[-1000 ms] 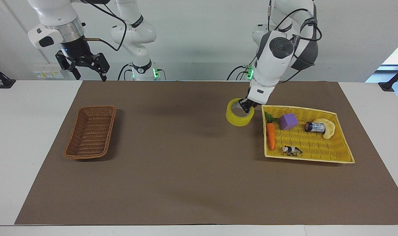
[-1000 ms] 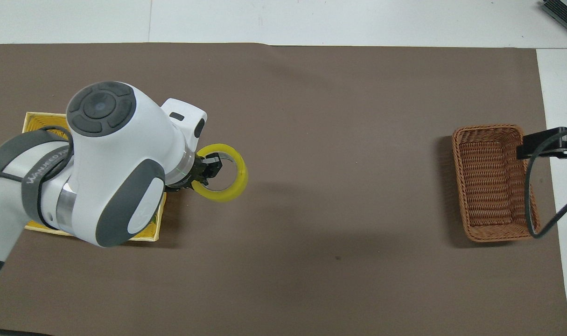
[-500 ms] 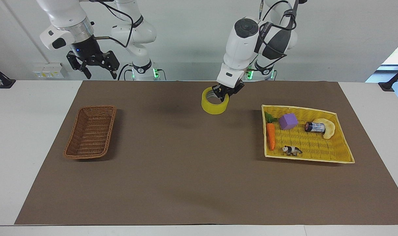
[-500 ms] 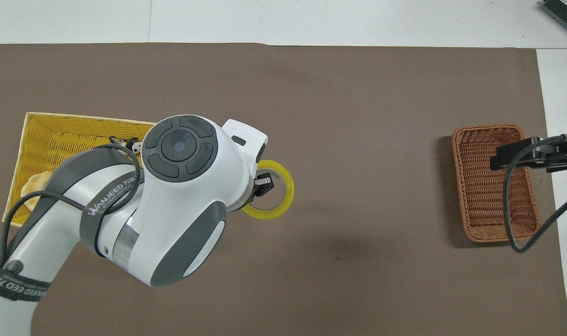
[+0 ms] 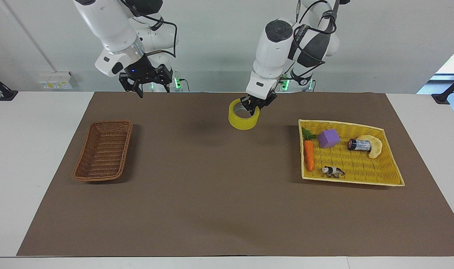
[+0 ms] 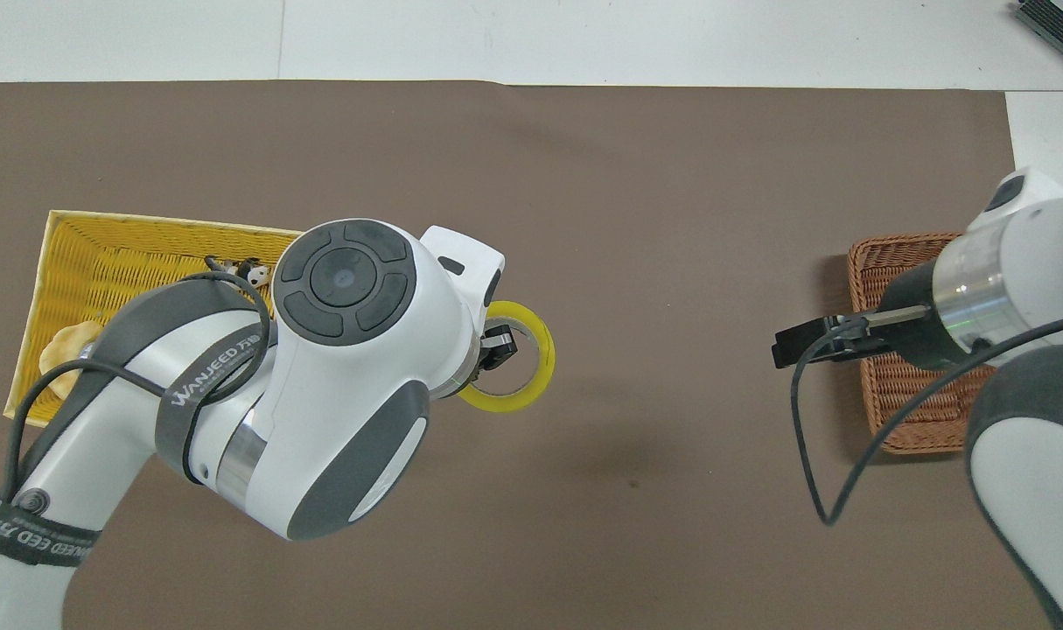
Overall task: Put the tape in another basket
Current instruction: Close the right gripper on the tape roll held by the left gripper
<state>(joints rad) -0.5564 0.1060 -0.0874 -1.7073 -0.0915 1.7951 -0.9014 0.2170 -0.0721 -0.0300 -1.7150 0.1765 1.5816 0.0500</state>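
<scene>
The tape [image 5: 243,119], a wide yellow roll, hangs tilted above the brown mat's middle, toward the robots' edge. My left gripper [image 5: 253,106] is shut on its wall, one finger inside the core; in the overhead view the left gripper [image 6: 496,346] shows at the ring of tape [image 6: 531,398]. The small brown wicker basket [image 5: 126,147] sits empty at the right arm's end, partly covered by the right arm in the overhead view, where the basket [image 6: 903,241] shows its rim. My right gripper [image 5: 154,89] is open and raised, over the mat beside that basket [image 6: 802,343].
A flat yellow woven tray [image 5: 342,125] at the left arm's end holds a carrot [image 5: 309,154], a purple cube [image 5: 328,138], a battery [image 5: 358,145], a pale dumpling [image 5: 375,146] and a panda figure [image 5: 333,171]. The left arm covers much of the tray [image 6: 146,220] from above.
The left gripper carried the tape from beside the yellow tray to the mat's middle, then nearly stopped. The right arm swung from past the brown basket toward the middle.
</scene>
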